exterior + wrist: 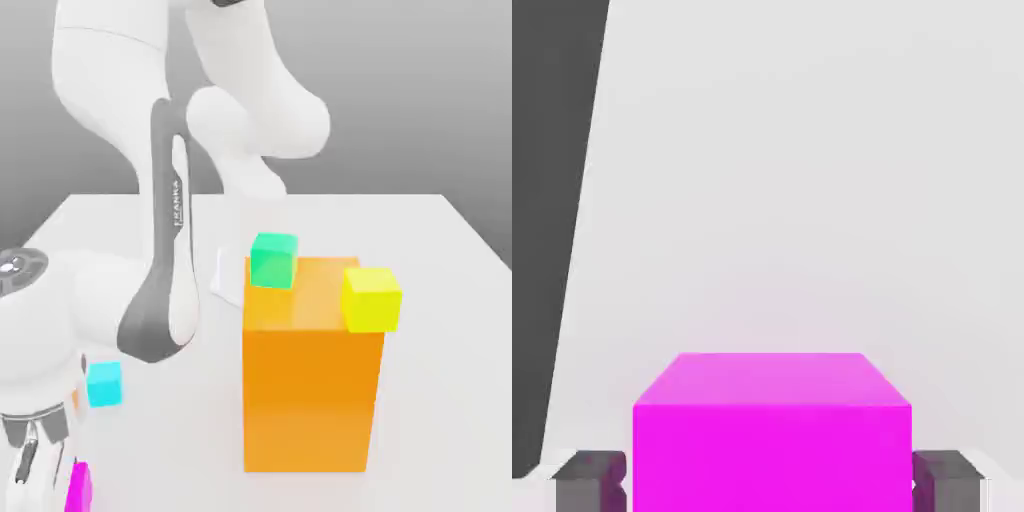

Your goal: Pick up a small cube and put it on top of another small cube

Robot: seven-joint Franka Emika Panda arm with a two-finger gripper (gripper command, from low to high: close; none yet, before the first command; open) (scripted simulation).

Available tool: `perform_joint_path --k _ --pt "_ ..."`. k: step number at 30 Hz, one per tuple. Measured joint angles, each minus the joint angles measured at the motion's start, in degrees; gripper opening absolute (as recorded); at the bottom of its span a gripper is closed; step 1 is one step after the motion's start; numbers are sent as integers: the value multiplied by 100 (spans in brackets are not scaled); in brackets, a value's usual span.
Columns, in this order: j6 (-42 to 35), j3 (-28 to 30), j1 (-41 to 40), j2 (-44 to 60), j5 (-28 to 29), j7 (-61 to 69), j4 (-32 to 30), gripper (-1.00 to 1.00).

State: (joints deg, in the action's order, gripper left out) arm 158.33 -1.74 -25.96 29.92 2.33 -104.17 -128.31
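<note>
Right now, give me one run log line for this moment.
jaws: either side of magenta cube | cyan cube: on table | green cube, yellow cube: atop orange block

On the table (440,400), a tall orange block (305,400) stands upright, with a green cube (273,261) and a yellow cube (371,300) on its top. The green one sits toward the exterior view's left, and the yellow one nearer the camera at the exterior view's right edge of the block, the two apart. Well apart from the block, toward the exterior view's left, a cyan cube (105,384) rests on the table. The white arm (110,290) reaches down at that side, its gripper (42,490) low beside a magenta cube (78,489) that is partly in view.
</note>
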Motion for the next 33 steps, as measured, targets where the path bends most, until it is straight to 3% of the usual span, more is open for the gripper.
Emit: perform_joint_path --k 3,8,15,22,29,30,33 --pt "-8 -3 -4 -11 -4 -1 -3 -100" --pt "-640 -29 -51 -934 -128 -86 -298 -100" --pt "-639 308 -133 -2278 -543 -1717 -1656 -100" --pt "-440 498 -667 -3537 -219 -3964 -3099 -100" --pt "636 478 -737 -2592 -270 -4199 -3220 -100" --pt "796 451 -749 -2423 -327 -4157 -3216 100" --pt "797 451 -748 -2423 -327 -4157 -3216 100"
